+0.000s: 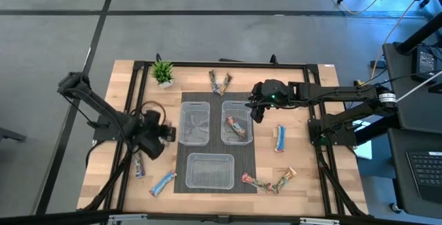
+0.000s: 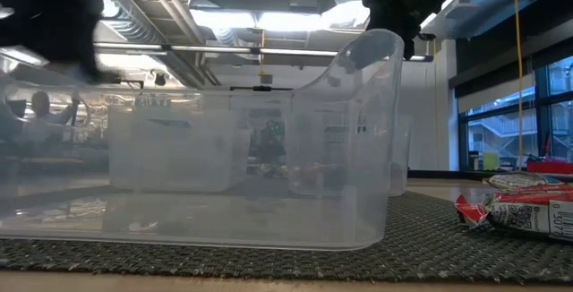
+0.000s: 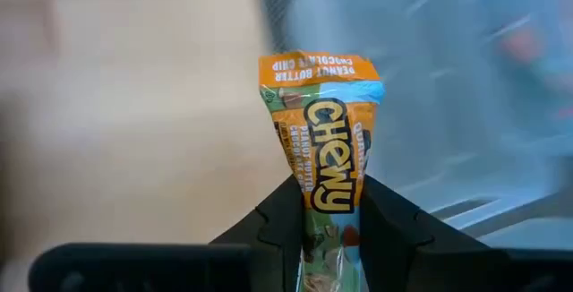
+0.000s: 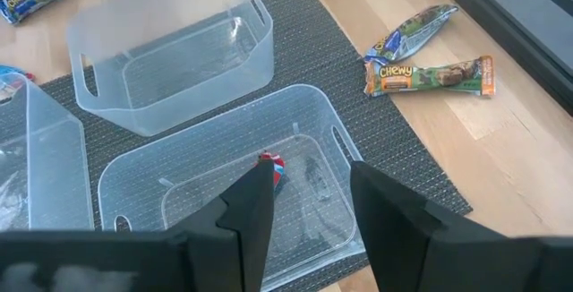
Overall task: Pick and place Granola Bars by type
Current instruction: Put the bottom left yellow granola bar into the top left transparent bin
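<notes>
My left gripper (image 3: 327,231) is shut on a granola bar (image 3: 320,140) with an orange, brown and blue wrapper. It hangs over the bare wood left of the three clear bins (image 1: 164,132). My right gripper (image 1: 257,109) stands open above the far right bin (image 1: 224,137), with nothing between its fingers (image 4: 309,211). A red-wrapped bar (image 4: 275,168) lies on that bin's floor. Other bars lie flat on the table: two at the far edge (image 1: 219,81), a blue-white one (image 1: 280,139) right of the mat, two at the near right (image 1: 269,181) and two at the near left (image 1: 152,175). My left gripper pinches the bar between its two fingers at one end of the wrapper (image 3: 328,204). The rest of the bar sticks out past the fingertips along the line of the fingers. Its free orange end (image 3: 315,66) is lifted clear of the table.
The three bins stand on a dark woven mat (image 1: 252,152): far left bin (image 1: 195,123), near bin (image 1: 210,170) and far right bin. A small green potted plant (image 1: 163,72) sits at the far left. Bare wood lies left of the mat.
</notes>
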You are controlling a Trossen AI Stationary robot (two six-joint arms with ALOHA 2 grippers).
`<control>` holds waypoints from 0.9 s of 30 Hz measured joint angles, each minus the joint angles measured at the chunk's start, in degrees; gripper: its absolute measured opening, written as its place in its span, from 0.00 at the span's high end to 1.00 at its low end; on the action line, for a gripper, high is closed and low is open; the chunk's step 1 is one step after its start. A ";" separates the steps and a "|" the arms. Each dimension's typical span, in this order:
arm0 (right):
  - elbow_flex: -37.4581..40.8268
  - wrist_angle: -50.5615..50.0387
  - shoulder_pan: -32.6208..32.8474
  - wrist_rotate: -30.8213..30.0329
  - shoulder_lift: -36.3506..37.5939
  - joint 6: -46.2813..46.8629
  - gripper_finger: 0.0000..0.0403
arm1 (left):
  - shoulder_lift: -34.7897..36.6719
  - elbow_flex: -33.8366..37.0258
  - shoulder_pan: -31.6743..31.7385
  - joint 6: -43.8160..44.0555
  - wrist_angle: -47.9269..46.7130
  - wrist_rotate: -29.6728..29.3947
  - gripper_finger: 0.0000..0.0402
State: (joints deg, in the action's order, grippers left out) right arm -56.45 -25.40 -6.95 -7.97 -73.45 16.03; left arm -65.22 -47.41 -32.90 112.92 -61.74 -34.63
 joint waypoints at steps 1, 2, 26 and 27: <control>0.00 0.33 0.01 0.00 0.00 0.00 0.62 | 0.46 -1.00 1.35 -3.41 0.92 -1.27 0.80; 0.00 0.90 0.01 0.00 0.00 0.00 0.62 | 0.73 -2.00 2.81 -7.16 1.77 -2.42 0.80; 0.00 2.90 0.01 0.02 0.02 0.66 0.62 | -18.57 -6.76 30.30 -52.15 24.25 7.59 0.80; 0.00 2.88 0.01 0.02 0.02 0.66 0.62 | -19.51 -6.76 30.64 -52.19 24.68 8.16 0.80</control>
State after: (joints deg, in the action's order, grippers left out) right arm -56.45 -22.52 -6.94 -7.94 -73.43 16.69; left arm -84.73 -54.17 -2.26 60.73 -37.06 -26.47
